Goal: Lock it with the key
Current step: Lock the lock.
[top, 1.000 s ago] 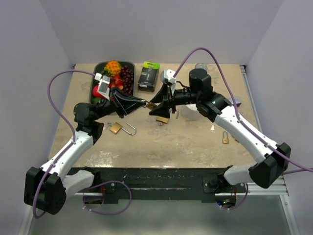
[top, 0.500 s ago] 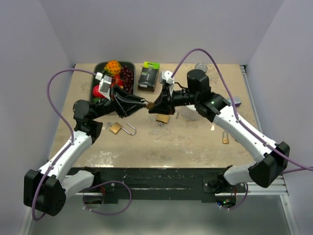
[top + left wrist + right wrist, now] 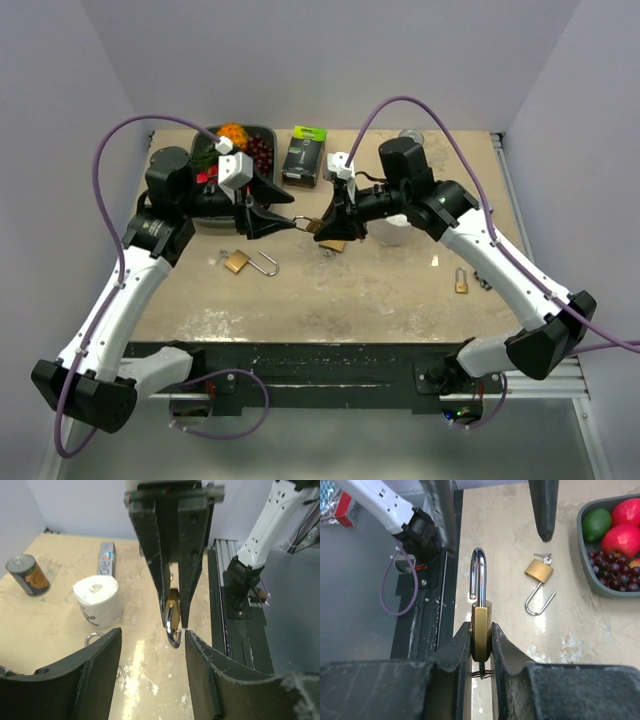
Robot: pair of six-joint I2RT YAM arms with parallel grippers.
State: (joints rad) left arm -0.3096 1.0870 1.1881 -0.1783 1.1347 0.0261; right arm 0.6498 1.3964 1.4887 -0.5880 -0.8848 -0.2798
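Padlock [image 3: 481, 620], brass, rigid, likely weighty, slick steel shackle [image 3: 478, 575]: my right claw [image 3: 481, 632] clamps its flat body faces, the best hold; my left claw [image 3: 152, 634] hangs released nearby.

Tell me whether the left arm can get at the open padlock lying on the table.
Probably yes: the open padlock lies uncovered close to the left gripper, open and empty; the right gripper, holding a second padlock, is off to the side.

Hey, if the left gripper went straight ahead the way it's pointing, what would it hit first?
Probably the brass padlock, shackle first. The right gripper holds it directly ahead of the left gripper, whose fingers stand open. Depth is hard to judge.
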